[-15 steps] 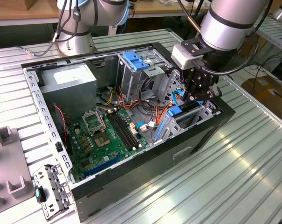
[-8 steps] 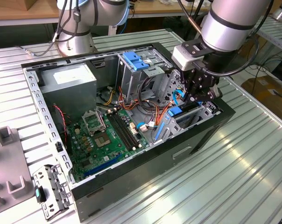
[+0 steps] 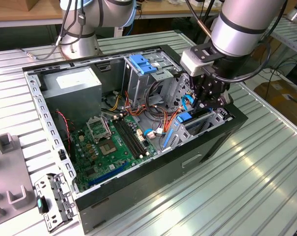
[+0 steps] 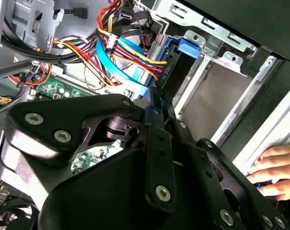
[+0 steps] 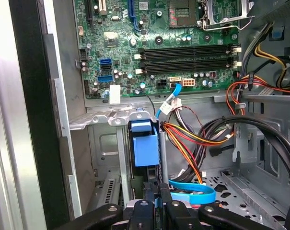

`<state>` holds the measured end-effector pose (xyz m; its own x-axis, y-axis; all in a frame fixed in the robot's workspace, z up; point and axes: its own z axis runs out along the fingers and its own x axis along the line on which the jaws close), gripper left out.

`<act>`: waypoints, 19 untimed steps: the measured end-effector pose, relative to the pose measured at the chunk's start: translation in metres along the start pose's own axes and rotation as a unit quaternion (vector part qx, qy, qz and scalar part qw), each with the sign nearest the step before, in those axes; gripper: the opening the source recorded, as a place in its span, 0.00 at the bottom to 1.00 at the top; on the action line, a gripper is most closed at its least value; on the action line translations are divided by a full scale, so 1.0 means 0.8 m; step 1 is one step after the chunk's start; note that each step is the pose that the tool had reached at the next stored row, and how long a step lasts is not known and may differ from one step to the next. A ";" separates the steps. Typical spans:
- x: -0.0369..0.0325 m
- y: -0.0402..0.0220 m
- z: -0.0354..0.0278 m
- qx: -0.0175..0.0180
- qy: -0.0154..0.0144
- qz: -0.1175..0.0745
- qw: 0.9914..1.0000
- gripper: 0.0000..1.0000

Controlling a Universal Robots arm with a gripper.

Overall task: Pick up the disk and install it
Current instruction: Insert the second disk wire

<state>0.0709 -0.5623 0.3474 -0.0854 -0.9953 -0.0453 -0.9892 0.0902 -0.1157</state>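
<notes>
Right now the gripper (image 3: 208, 101) reaches into the open computer case (image 3: 207, 142), at about three o'clock from the motherboard (image 3: 114, 142) in the exterior view, and its fingers look nearly closed around the rear edge of the disk (image 5: 145, 146), though the contact itself is partly hidden by the linkages. The disk stands on edge in the drive bay (image 5: 106, 143) beside the case's front wall, partly slid into the metal bracket. In the first wrist view its long axis runs away from the gripper towards the motherboard, roughly the twelve o'clock direction, with the blue end tab (image 5: 140, 125) at the far end and the flat faces vertical. The likeliest trouble is the cabling: the flat blue cable (image 5: 195, 191) and the red-and-yellow wire bundle (image 5: 188, 136) lie just beside the disk, and could be pinched or dragged if the disk moves along the bay. A slight tilt of the carrier against the bracket rails could also jam it. A person's hand (image 4: 274, 170) rests near the case edge, close to the arm.
</notes>
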 end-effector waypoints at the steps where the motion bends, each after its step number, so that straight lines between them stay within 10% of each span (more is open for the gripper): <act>1: 0.0000 0.0000 0.0004 0.000 0.000 0.000 1.000 0.16; 19: -0.0008 -0.0018 0.0033 -0.001 -0.001 -0.011 1.000 0.16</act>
<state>0.0727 -0.5616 0.3450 -0.0637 -0.9969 -0.0452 -0.9909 0.0685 -0.1157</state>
